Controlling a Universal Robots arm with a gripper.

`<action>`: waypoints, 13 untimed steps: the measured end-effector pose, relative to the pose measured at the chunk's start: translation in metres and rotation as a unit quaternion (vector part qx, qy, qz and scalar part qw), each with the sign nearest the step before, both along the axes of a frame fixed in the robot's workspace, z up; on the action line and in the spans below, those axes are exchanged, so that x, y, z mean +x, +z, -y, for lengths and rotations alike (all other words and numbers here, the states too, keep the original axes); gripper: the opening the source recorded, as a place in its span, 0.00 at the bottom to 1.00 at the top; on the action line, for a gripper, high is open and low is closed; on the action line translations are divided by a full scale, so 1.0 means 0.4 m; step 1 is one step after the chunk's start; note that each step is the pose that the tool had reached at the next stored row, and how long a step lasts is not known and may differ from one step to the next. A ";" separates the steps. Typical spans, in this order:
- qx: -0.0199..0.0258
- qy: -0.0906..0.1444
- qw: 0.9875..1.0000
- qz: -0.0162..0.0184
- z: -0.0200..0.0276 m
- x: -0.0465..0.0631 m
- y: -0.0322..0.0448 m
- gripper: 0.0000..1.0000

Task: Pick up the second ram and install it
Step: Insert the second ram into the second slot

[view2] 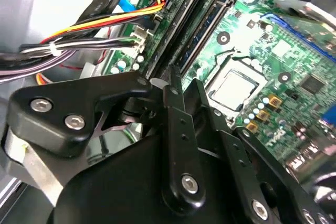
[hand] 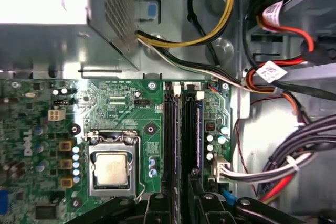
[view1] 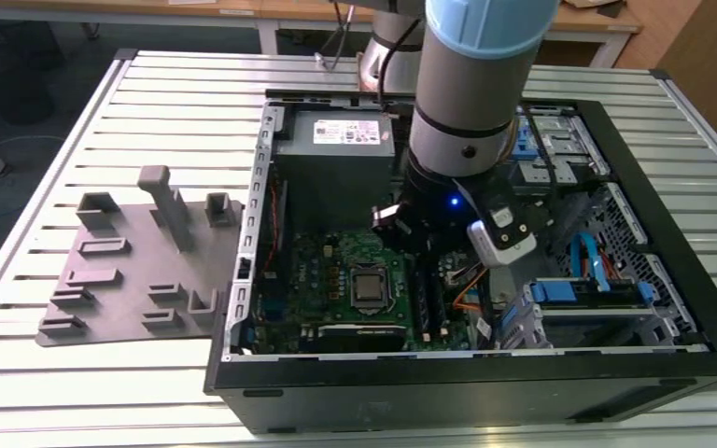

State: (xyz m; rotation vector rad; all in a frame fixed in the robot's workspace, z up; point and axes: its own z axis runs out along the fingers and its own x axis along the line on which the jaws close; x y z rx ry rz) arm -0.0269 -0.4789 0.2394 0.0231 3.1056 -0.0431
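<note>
Arm: the robot arm (view1: 465, 103) reached down into the open computer case (view1: 458, 373), which lay on its side on a slatted metal table (view1: 35, 336).
Gripper: the gripper (view2: 176, 85) sat low over the black memory slots (hand: 181, 135) on the green motherboard (view1: 333, 261).
Jaws: the black fingers (view2: 176, 129) stood close together, nearly edge to edge; I could not tell whether anything thin sat between them.
Memory stick: the second ram could not be made out as a separate piece; in both wrist views the slots looked dark and long, and whether a stick sat in them was unclear.
Edges: the slots ran beside the processor socket (hand: 111, 167) on one side and the board's edge on the other.
Room: bundled cables (hand: 294, 166) crowded the space just past that board edge; the power supply box (view1: 333, 140) stood beyond the slots' far ends.
Outside the case: a grey holder tray (view1: 122, 280) lay at the exterior view's left, well apart from the gripper.
</note>
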 end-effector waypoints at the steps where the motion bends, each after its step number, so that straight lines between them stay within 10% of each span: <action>1: 0.000 0.000 1.000 0.000 0.000 0.000 0.007 0.24; 13: 0.000 0.000 1.000 0.000 -0.002 0.000 0.049 0.07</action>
